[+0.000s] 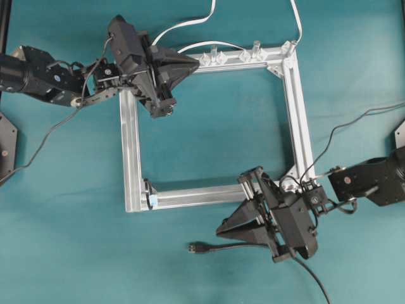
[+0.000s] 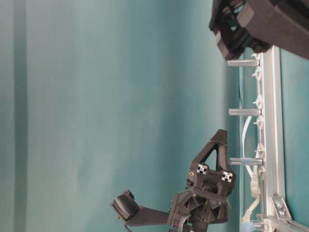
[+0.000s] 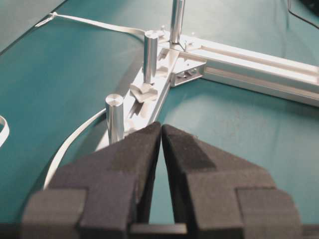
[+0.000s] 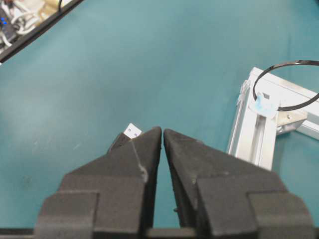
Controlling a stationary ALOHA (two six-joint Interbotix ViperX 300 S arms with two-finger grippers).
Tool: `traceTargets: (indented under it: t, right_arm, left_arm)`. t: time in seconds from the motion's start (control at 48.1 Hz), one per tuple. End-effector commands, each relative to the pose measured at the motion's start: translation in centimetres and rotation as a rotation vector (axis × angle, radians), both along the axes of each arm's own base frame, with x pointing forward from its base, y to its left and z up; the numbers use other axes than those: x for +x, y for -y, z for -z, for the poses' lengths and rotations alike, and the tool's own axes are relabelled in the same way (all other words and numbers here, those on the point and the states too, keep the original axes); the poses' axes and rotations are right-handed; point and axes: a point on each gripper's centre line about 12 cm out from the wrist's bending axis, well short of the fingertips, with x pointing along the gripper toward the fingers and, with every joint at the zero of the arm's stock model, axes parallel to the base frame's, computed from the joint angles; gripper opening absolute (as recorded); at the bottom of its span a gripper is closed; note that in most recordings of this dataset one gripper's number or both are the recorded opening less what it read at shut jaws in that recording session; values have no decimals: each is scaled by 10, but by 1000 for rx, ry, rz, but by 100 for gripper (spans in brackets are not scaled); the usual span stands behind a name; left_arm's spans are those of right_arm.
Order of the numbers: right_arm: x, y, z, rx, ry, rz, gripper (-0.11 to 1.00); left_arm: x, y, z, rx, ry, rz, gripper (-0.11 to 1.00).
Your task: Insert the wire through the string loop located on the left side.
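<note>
The wire lies on the teal table below the frame, its plug pointing left and its black cable running right under my right gripper. That gripper is shut on nothing. In the right wrist view the plug's metal tip peeks out beside the left finger, outside the jaws. The string loop arcs over the frame's lower left corner by a pale blue tab, also seen from overhead. My left gripper is shut and empty over the frame's top rail, near the metal posts.
A square aluminium frame fills the table's middle. Upright posts and clear clips line its top rail. A white flat cable curves behind that rail. Thin black cables trail at the right.
</note>
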Motion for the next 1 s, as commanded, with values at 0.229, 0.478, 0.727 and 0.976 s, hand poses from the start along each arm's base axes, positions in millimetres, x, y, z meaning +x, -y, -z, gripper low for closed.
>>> traceTargets:
  t: [0.229,0.478,0.727,0.976]
  right_arm:
    - [2,2,-14,18,38,11,0]
    - [4,2,-24,29,49,24,0]
    - [9,7,-26,61,29,82,43]
    - [9,8,-26,63,27,91,86]
  left_arm:
    - [1,25,-44,15,-58,103,0]
    - [-16,39,-54,6,-83,132,0]
    - [-26,42,-57,-21,-147,137,1]
    - [-32,44,-63,-22,-161,142,63]
